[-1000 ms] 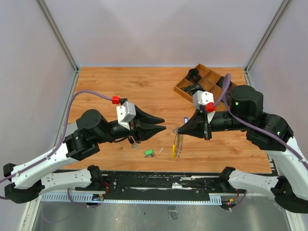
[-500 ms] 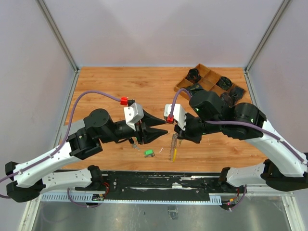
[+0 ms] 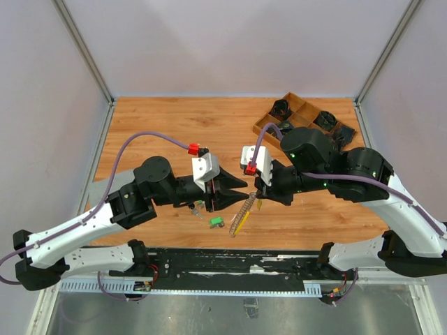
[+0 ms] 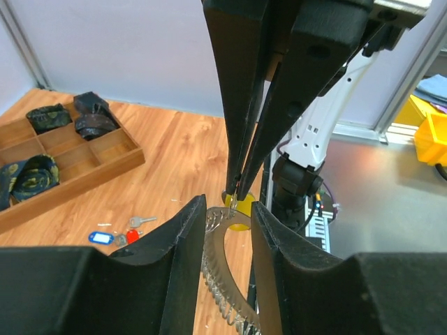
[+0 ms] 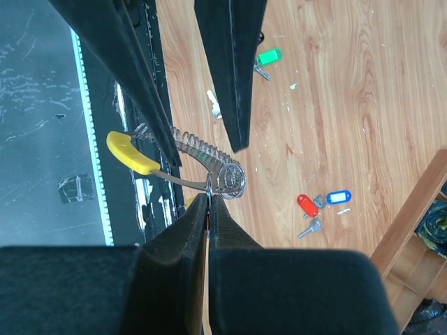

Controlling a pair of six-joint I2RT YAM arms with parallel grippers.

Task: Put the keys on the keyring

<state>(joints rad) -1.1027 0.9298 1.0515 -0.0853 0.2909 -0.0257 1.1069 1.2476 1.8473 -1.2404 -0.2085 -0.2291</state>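
The keyring (image 3: 242,213), a large silvery coiled-wire ring with a yellow curved piece, is held above the wooden desk (image 3: 174,125) between my two arms, toward 6 o'clock of the desktop. My right hand (image 5: 208,199) is clamped on its wire just by the end of the coil. My left hand (image 4: 227,230) stands apart, one finger on each side of the coil, and I cannot tell whether it touches.

I see no key on the ring. The small green-tagged key (image 3: 216,222) lies on the desk at 9 o'clock of the ring's low end. The red-tagged key (image 5: 307,204) and blue-tagged key (image 5: 337,197) lie side by side, well apart from it.

I judge the job barely begun: the ring is in hand, and every key is left to thread.
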